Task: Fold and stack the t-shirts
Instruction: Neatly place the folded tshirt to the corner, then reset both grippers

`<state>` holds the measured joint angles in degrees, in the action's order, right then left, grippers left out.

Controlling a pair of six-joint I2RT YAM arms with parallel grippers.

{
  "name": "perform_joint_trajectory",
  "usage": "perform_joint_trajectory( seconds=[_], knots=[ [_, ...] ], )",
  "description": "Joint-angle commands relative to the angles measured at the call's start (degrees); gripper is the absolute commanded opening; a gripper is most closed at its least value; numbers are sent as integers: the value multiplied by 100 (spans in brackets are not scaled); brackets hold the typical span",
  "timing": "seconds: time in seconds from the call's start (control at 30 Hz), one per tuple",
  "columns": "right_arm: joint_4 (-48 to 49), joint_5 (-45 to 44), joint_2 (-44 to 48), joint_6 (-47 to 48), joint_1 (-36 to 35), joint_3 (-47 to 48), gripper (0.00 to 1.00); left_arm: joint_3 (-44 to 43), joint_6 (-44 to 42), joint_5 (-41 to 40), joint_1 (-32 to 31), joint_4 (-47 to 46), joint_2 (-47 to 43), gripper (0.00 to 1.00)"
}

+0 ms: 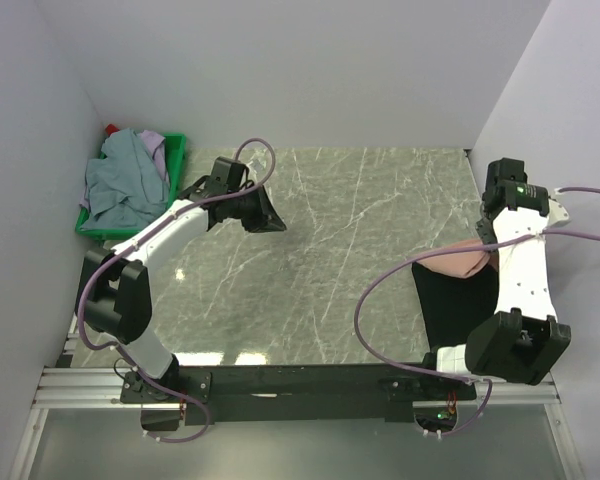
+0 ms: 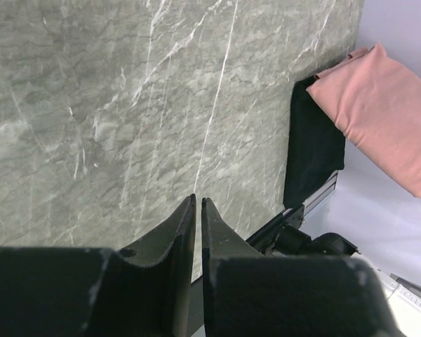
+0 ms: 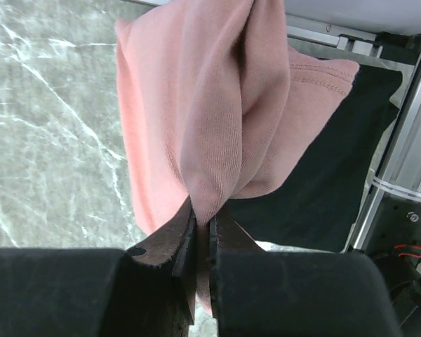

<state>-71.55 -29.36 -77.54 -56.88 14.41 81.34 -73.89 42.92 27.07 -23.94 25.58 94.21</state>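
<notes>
Right pincer [image 3: 203, 235] clamps the limp pink shirt [image 3: 217, 105] by a bunched fold above the black shirt [image 3: 323, 189]; left pincer [image 2: 198, 210] closed, empty.

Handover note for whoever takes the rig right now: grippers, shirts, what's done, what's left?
Left gripper: shut, empty, over the table.
Right gripper: shut on pink shirt, held over black shirt at the table's near right edge.
Done: black shirt looks folded, laid flat.
Left: set pink on black; fold and stack grey-blue shirt and lavender shirt from the crate.
</notes>
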Motion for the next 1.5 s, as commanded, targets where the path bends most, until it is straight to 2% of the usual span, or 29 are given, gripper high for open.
perform_joint_trajectory(
  seconds=[0.0, 0.27, 0.53, 0.57, 0.63, 0.67, 0.7, 0.9, 1.0, 1.03, 1.17, 1.2, 1.33, 1.47],
  knots=[
    [71, -236, 248, 11, 44, -74, 0, -47, 33, -35, -58, -220, -61, 13],
    [1, -175, 643, -174, 53, -610, 0, -29, 41, -88, -128, -212, -79, 13],
    [-148, 194, 1433, -288, 341, -1814, 2, -21, -11, -62, -242, -229, 18, 14],
    [-175, 194, 1495, -280, 386, -1884, 22, -12, -3, -35, -260, -255, 35, 14],
    [-315, 151, 1583, -192, 561, -1990, 46, 32, 6, 9, -312, -343, 62, 14],
    [-438, 63, 1584, -226, 580, -1964, 69, 41, 6, 18, -330, -370, 62, 14],
    [-656, -33, 1566, -235, 571, -1877, 76, 58, 6, 61, -348, -396, 88, 15],
    [-589, 123, 1812, 274, 571, -1526, 83, 59, -81, 141, -348, -396, 45, 18],
    [32, 553, 1996, 739, 422, -1577, 85, 41, -125, 106, -330, -361, -34, 20],
    [123, 676, 2040, 792, 326, -1595, 85, 41, -117, 88, -321, -352, -61, 21],
    [484, 432, 1954, 442, -832, -1534, 87, 111, -134, -44, -199, -317, -271, 23],
    [545, 379, 1883, 328, -1366, -1507, 87, 164, -152, -61, -111, -308, -385, 24],
    [1036, 344, 1330, 2, -2643, -1411, 88, 375, -301, -403, 74, -186, -816, 26],
    [2001, 309, 943, 72, -3786, -1323, 89, 795, -512, -1000, 276, -18, -1465, 29]
  ],
)
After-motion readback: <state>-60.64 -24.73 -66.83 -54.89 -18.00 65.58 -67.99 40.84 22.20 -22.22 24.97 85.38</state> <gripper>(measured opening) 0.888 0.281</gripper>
